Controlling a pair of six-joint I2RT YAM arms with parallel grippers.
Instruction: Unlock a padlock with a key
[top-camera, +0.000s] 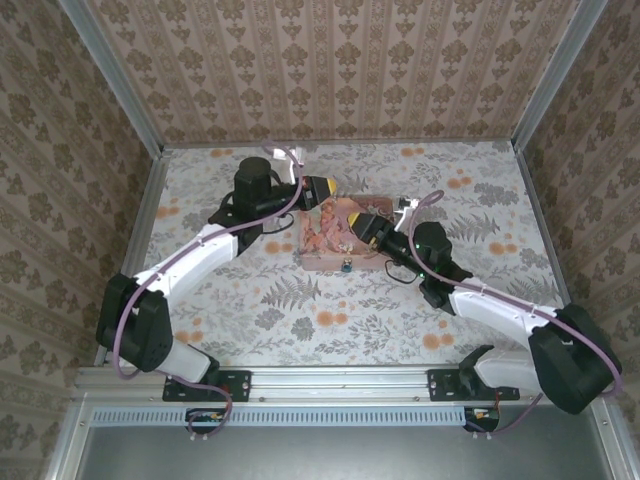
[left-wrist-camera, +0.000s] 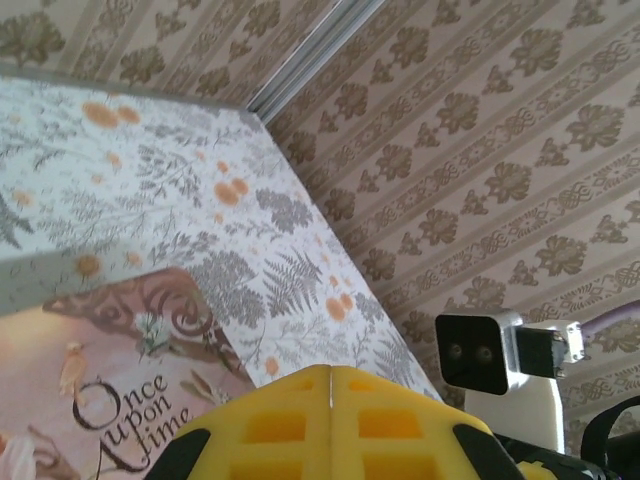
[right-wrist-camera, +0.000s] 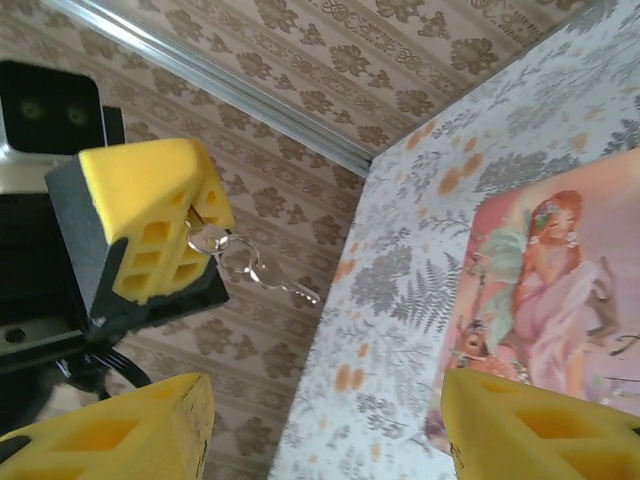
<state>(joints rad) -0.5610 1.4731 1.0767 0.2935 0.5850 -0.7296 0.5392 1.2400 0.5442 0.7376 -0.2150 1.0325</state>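
While clamping the key ring (right-wrist-camera: 215, 240) in the fully closed left pincer (right-wrist-camera: 195, 205), dangling the small silvery key (right-wrist-camera: 295, 290) loose beneath it in mid-air, by the far edge of the pink storybook tin (right-wrist-camera: 550, 280). Holding the right pincer (right-wrist-camera: 330, 430) over the tin with jaws well apart, gripping nothing, facing the left one across a gap. Leaving the tiny dark padlock (top-camera: 345, 266) untouched at the tin's near edge, apart from both pincers; failing to make out whether resting on the tin or just beside it on the floral table (top-camera: 420, 310), or which way the keyhole is pointing. Judging from this, working through the key-handling step, probably a hand-over or re-grip, with insertion not yet begun. Calling next, most likely, for closing the right pincer on the key itself to stop the swinging and fix the blade's direction, then steadying the padlock and lining the blade up with the keyhole
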